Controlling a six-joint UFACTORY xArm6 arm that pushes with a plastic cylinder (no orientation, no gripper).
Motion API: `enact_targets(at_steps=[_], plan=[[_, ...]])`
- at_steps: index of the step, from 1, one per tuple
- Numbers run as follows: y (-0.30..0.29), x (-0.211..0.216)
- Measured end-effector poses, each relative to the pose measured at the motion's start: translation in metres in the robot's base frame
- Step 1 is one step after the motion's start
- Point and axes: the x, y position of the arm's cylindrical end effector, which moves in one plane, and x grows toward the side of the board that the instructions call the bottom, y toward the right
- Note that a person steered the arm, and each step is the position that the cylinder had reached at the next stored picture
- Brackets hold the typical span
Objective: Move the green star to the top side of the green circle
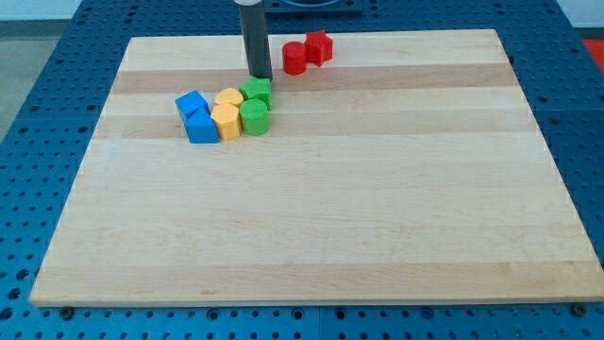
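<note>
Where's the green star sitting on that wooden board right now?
The green star is in the view's upper left part of the board, touching the top side of the green circle, with a yellow block to its left and my tip just above it.

On the table (311, 217), my tip (260, 76) touches the green star (256, 92) from the view's top. The green circle (254, 117) sits just below the star. Yellow blocks (226, 113) lie left, blue blocks (196, 117) further left.
</note>
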Motion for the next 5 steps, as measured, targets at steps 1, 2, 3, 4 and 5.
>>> enact_targets(at_steps=[1, 2, 3, 4, 5], plan=[[0.003, 0.006], [0.005, 0.010], [0.005, 0.009], [0.007, 0.009], [0.030, 0.009]])
